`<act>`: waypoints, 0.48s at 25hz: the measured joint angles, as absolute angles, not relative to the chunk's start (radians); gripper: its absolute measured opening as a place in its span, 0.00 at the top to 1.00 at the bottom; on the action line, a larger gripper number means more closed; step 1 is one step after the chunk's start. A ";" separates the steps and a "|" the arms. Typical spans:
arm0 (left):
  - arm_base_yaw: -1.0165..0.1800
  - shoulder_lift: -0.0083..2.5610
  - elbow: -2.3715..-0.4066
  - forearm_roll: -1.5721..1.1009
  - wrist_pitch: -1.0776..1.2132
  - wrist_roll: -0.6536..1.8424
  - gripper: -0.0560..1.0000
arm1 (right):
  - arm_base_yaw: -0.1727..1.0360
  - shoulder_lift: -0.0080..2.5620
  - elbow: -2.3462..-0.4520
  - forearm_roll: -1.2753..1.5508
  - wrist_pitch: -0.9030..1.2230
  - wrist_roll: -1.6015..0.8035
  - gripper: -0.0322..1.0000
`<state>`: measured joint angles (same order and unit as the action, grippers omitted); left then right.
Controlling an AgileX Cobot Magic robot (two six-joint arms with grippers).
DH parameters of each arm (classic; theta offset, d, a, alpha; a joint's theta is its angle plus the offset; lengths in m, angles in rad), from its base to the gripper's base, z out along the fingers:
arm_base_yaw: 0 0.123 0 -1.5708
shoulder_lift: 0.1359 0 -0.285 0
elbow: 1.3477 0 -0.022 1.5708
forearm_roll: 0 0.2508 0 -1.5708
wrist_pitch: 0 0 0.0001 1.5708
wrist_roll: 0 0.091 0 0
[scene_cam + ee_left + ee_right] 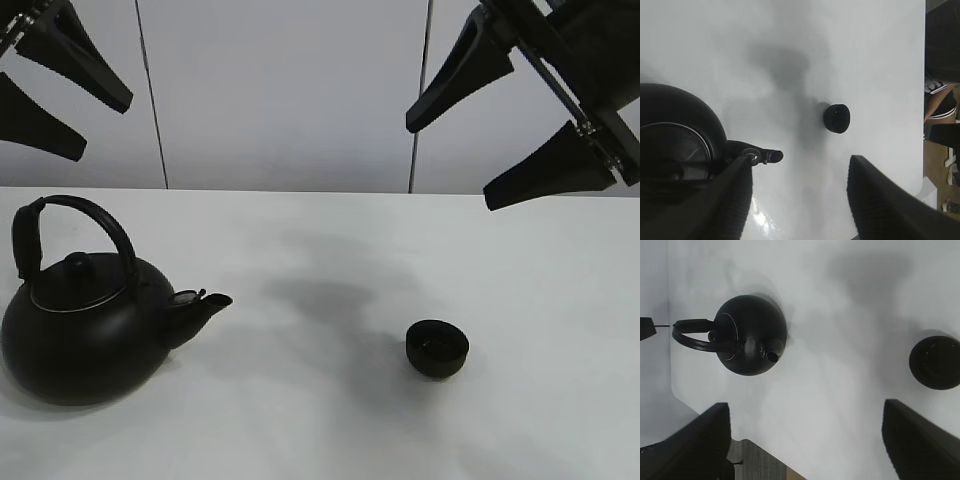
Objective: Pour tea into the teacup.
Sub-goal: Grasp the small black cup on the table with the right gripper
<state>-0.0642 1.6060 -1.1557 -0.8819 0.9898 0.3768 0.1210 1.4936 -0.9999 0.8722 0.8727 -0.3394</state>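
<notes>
White tabletop (330, 430): kettle (85, 325) near left edge, spout toward teacup (437, 348) right of centre, well apart. My left gripper (100, 125) and right gripper (452, 165) hang high, jaws spread, holding nothing. Grey panelled wall (280, 90) behind far edge.

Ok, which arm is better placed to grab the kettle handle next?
Left, likely. The left tool, open, hangs over the big round black kettle; the right tool hangs nearer the small matte-black teacup.
</notes>
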 joint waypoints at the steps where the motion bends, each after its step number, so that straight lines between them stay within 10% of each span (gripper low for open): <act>1: -0.064 1.606 -1.156 -0.882 0.990 0.377 0.56 | 0.121 1.494 -1.000 0.872 0.873 -0.339 0.42; 12: -0.064 1.606 -1.156 -0.882 0.990 0.377 0.56 | 0.121 1.494 -1.071 0.778 0.989 -0.343 0.42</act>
